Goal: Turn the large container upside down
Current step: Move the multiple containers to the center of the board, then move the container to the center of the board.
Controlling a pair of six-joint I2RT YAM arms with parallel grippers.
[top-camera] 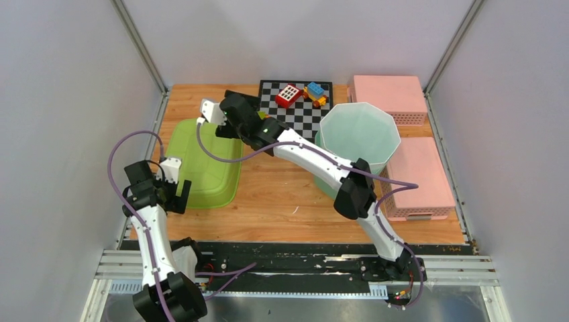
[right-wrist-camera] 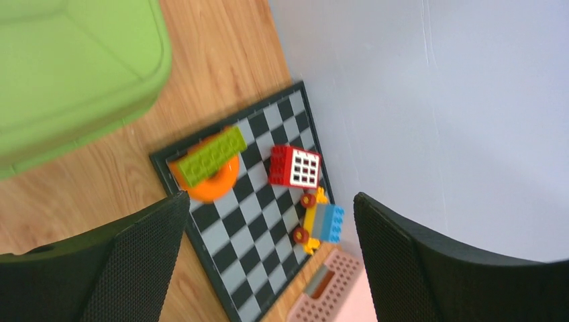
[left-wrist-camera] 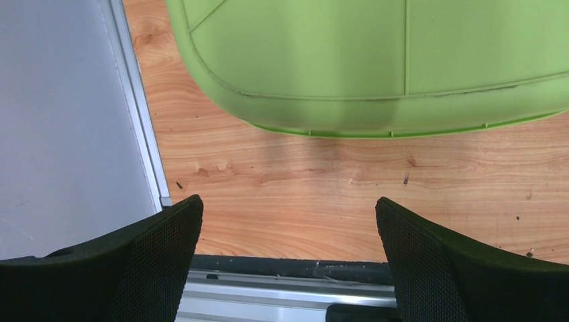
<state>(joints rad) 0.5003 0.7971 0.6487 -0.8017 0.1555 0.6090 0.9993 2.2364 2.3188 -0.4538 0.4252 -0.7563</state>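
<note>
**Green container lies between your two open grippers**

Green plastic fills the top of your left wrist view: the green container [left-wrist-camera: 362, 60] lies on the left side of the wooden table [top-camera: 282, 201], its broad ribbed face towards the camera.

Your left arm rises from the near rail and bends over the table's left edge. The left gripper [left-wrist-camera: 288, 208] points down just short of the container's near edge. Its fingers [left-wrist-camera: 154, 255] are spread wide with nothing between them, and a strip of bare wood separates them from the green rim.

Your right arm reaches diagonally from its base across the middle of the table. Its right gripper [right-wrist-camera: 268, 198] hangs at the container's far right corner, jaws also wide and empty. In that wrist view the container sits off to the upper left, clear of the fingers.

Past it lies a checkerboard [right-wrist-camera: 248, 248] carrying a red block [right-wrist-camera: 295, 166], a blue wheeled toy [right-wrist-camera: 321, 223] and a green brick [right-wrist-camera: 213, 155].

A teal bucket [top-camera: 359, 131] stands upright to the right, beside two pink baskets [top-camera: 419, 178]. Grey walls close in all round.
</note>
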